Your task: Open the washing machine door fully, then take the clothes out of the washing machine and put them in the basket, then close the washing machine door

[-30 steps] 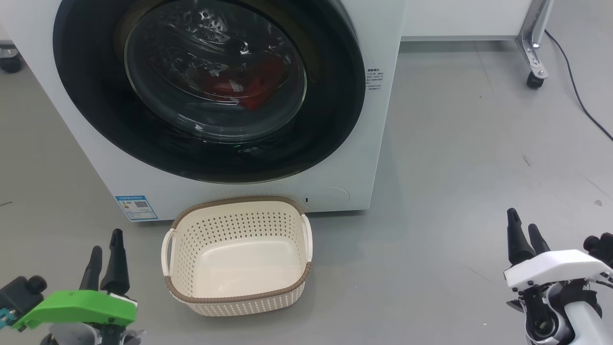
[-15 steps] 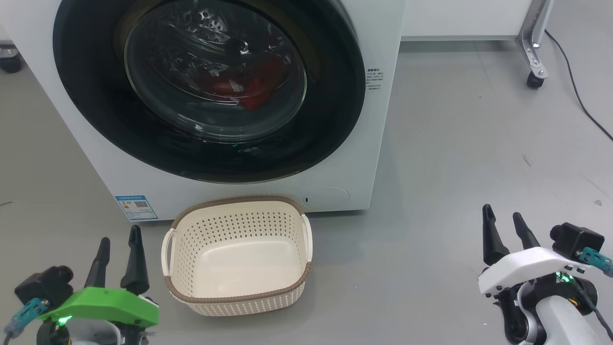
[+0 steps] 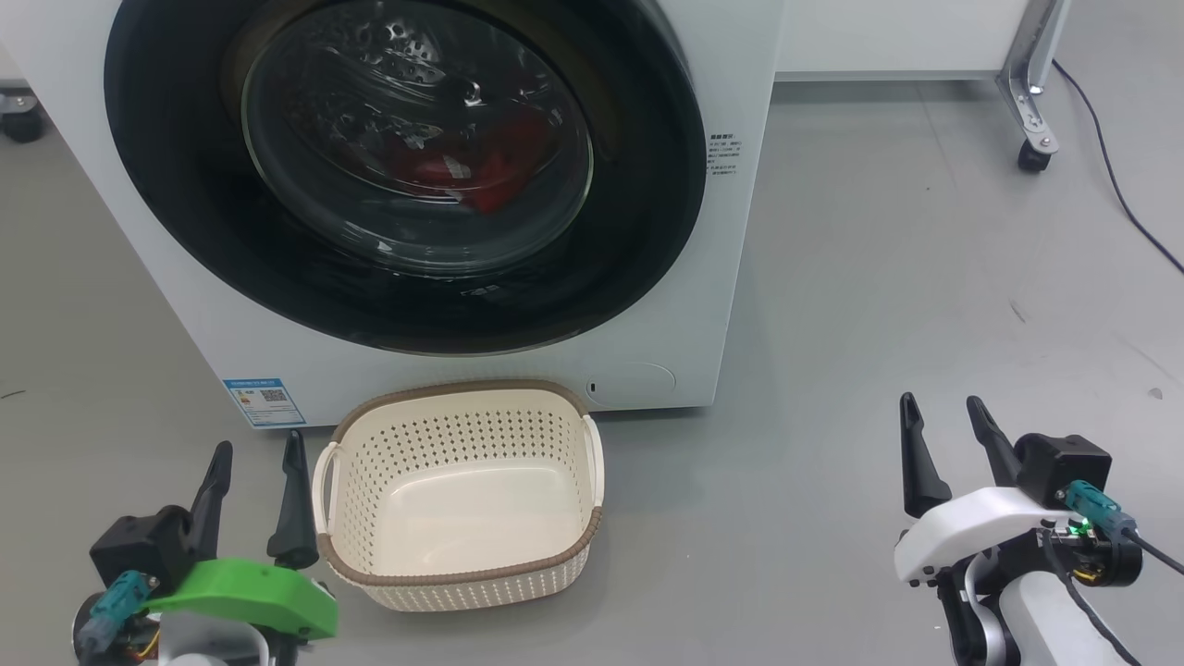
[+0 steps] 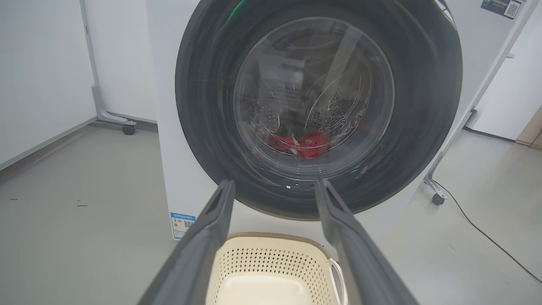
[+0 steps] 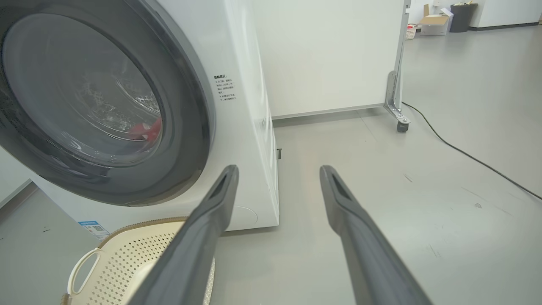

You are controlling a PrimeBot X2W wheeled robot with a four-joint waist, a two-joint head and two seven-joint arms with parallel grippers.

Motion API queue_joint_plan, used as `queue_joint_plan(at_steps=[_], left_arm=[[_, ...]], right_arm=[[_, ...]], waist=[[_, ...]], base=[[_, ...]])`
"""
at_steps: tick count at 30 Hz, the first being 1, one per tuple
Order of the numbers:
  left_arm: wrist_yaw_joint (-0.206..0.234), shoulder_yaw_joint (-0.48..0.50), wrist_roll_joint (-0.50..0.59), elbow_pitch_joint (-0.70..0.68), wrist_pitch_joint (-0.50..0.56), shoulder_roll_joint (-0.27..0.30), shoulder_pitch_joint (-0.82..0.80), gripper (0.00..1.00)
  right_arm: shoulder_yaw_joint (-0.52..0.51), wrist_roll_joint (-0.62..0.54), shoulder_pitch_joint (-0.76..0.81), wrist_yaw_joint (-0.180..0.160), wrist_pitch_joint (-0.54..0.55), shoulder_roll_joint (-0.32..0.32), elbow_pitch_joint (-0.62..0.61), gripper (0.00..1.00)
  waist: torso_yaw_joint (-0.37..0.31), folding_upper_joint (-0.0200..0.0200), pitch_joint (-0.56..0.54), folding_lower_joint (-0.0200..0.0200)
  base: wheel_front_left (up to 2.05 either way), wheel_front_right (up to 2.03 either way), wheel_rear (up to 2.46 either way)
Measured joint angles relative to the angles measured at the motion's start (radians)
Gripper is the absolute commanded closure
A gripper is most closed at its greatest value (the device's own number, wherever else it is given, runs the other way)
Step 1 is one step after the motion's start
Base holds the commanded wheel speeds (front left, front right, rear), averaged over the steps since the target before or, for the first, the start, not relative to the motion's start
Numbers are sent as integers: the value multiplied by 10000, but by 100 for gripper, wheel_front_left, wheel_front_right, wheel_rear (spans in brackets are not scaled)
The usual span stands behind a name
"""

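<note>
Starting at the lower left of the head view, the left claw (image 3: 258, 442) has its two long, dark, tapered fingers spread wide with nothing between them. Its green plastic housing sits low in the frame, just beside the basket's white left handle. A small blue sticker (image 3: 264, 400) marks the lower left corner of the washing machine (image 3: 740, 92), a big white smooth-sided box. The basket (image 3: 458, 386), at lower centre, rests on the floor close against the machine's front. It is a cream plastic rounded rectangle pierced with rows of small holes, has a brown woven-look rim, and is empty. Above it, across the upper centre, the washing machine door (image 3: 407, 231) looks shut flush against the front: a wide glossy black ring round a bulging clear glass bowl. Through the glass the clothes (image 3: 462, 171) show as a soft, crumpled, bright red heap with a white mark, lying low in the perforated steel drum. At the lower right the right claw (image 3: 941, 400), on a white housing, is likewise spread wide and empty, well apart from the machine over the matt grey floor (image 3: 879, 277). A thin dark cable (image 3: 1110, 166) trails at the upper right.

By my reading none of the task is done: opening the door, moving the clothes into the basket and closing the door all remain.
</note>
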Motion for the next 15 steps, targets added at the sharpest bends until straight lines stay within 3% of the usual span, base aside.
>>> queue_joint_plan(at_steps=[15], left_arm=[[56,-242,1962,88,-502,-36,2,0]], right_arm=[[418,-1824,-75,-322,-495,-48,59,0]], waist=[[-5,0,-41,0]], base=[[0,0,0]])
